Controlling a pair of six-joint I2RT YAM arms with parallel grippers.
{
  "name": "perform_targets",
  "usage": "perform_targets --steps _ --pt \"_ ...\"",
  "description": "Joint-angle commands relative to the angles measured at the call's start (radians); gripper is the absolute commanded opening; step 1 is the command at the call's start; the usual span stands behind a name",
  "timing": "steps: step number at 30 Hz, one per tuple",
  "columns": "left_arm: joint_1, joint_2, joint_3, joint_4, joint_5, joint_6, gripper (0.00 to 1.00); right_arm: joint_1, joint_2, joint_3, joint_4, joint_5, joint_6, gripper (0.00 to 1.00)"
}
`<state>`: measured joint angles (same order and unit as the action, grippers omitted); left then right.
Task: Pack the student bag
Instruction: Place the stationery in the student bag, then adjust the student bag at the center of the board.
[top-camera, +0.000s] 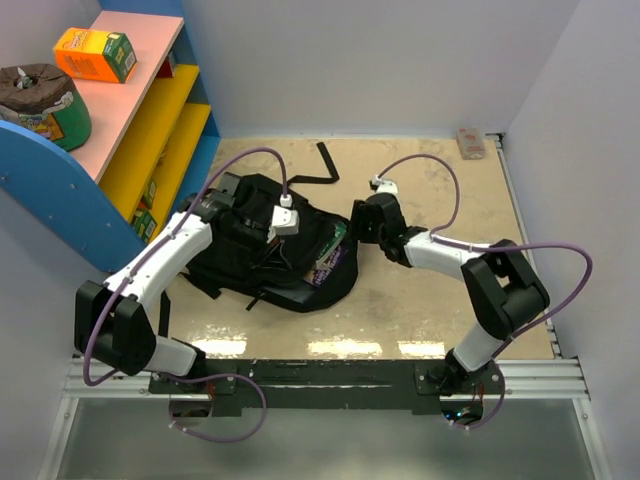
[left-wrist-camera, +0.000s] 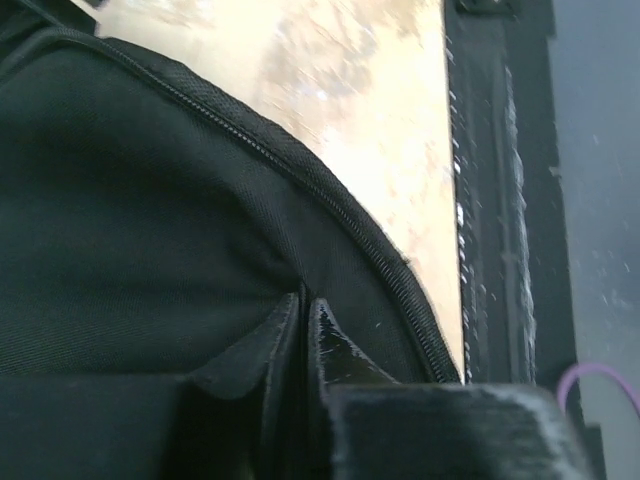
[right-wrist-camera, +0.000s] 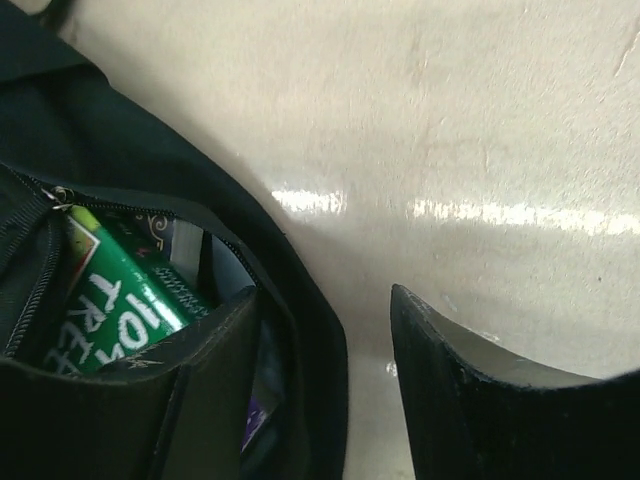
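Note:
The student bag (top-camera: 250, 255) lies flat on the table left of centre, its zipped mouth open on the right. A green book (right-wrist-camera: 110, 300) and a purple one (top-camera: 328, 268) show inside the mouth. My left gripper (top-camera: 278, 238) rests on top of the bag, its jaws almost together and pinching a thin fold of black fabric (left-wrist-camera: 300, 290) beside the zip (left-wrist-camera: 330, 200). My right gripper (top-camera: 358, 222) is open at the bag's right edge. Its left finger (right-wrist-camera: 215, 340) is inside the mouth, its right finger (right-wrist-camera: 450, 370) is over bare table, and the bag's rim (right-wrist-camera: 310, 330) lies between them.
A blue, yellow and pink shelf (top-camera: 150, 130) stands at the left, with an orange box (top-camera: 95, 52) and a brown bundle (top-camera: 40, 100) on top. A black strap (top-camera: 325, 160) trails behind the bag. A small block (top-camera: 470, 142) sits at the far right corner.

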<state>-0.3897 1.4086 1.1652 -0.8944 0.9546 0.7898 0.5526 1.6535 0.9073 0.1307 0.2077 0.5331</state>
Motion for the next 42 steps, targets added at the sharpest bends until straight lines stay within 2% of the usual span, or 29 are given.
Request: perform_targets --steps 1,2,3,7,8,9,10,11,12,14,15,17,19,24,27,31,37,42 --pt "-0.023 0.027 0.036 -0.222 0.047 0.196 0.17 0.003 -0.04 -0.039 0.113 -0.08 -0.032 0.52" --pt "-0.024 0.03 0.033 -0.227 0.038 0.201 0.19 0.003 -0.034 -0.045 0.11 -0.093 -0.022 0.47" --pt "-0.024 0.029 0.025 -0.221 0.032 0.2 0.23 0.003 -0.035 -0.051 0.113 -0.099 -0.021 0.34" --pt "-0.032 -0.006 -0.007 -0.155 -0.025 0.163 0.34 0.004 -0.095 -0.157 0.113 -0.074 0.04 0.0" --pt "-0.034 -0.02 -0.013 -0.121 -0.04 0.102 0.36 0.006 -0.154 -0.188 0.112 -0.047 0.08 0.0" --pt "-0.034 -0.046 -0.022 -0.059 -0.054 0.077 0.46 0.015 -0.194 -0.22 0.101 -0.018 0.105 0.0" --pt "-0.034 -0.06 -0.025 -0.025 -0.091 0.05 0.47 0.027 -0.237 -0.287 0.084 0.02 0.134 0.0" --pt "-0.034 -0.072 -0.03 0.048 -0.114 -0.012 0.52 0.039 -0.292 -0.327 0.066 0.065 0.193 0.0" --pt "-0.034 -0.094 -0.03 0.075 -0.15 -0.032 0.53 0.078 -0.392 -0.367 0.061 0.079 0.223 0.0" --pt "-0.035 -0.106 -0.026 0.138 -0.186 -0.081 0.54 0.154 -0.489 -0.462 0.012 0.136 0.33 0.0" --pt "-0.035 -0.103 -0.016 0.14 -0.206 -0.084 0.54 0.235 -0.544 -0.485 -0.002 0.156 0.367 0.0" --pt "-0.035 -0.093 0.019 0.128 -0.22 -0.09 0.54 0.311 -0.566 -0.528 -0.04 0.145 0.434 0.01" --pt "-0.037 -0.063 0.045 0.1 -0.226 -0.074 0.54 0.322 -0.6 -0.542 -0.062 0.121 0.446 0.06" --pt "-0.058 -0.03 0.135 0.068 -0.272 -0.075 0.57 0.322 -0.737 -0.426 -0.256 0.182 0.406 0.51" --pt "-0.095 0.003 0.185 0.087 -0.313 -0.08 0.57 0.322 -0.801 -0.355 -0.325 0.246 0.372 0.58" --pt "-0.178 0.081 0.224 0.118 -0.318 -0.072 0.54 0.32 -0.769 -0.298 -0.333 0.257 0.323 0.54" --pt "-0.316 0.199 0.245 0.138 -0.349 -0.06 0.56 0.31 -0.607 -0.226 -0.352 0.306 0.268 0.45" --pt "-0.302 0.242 0.24 0.314 -0.453 -0.044 0.54 0.202 -0.541 -0.188 -0.333 0.214 0.234 0.34"
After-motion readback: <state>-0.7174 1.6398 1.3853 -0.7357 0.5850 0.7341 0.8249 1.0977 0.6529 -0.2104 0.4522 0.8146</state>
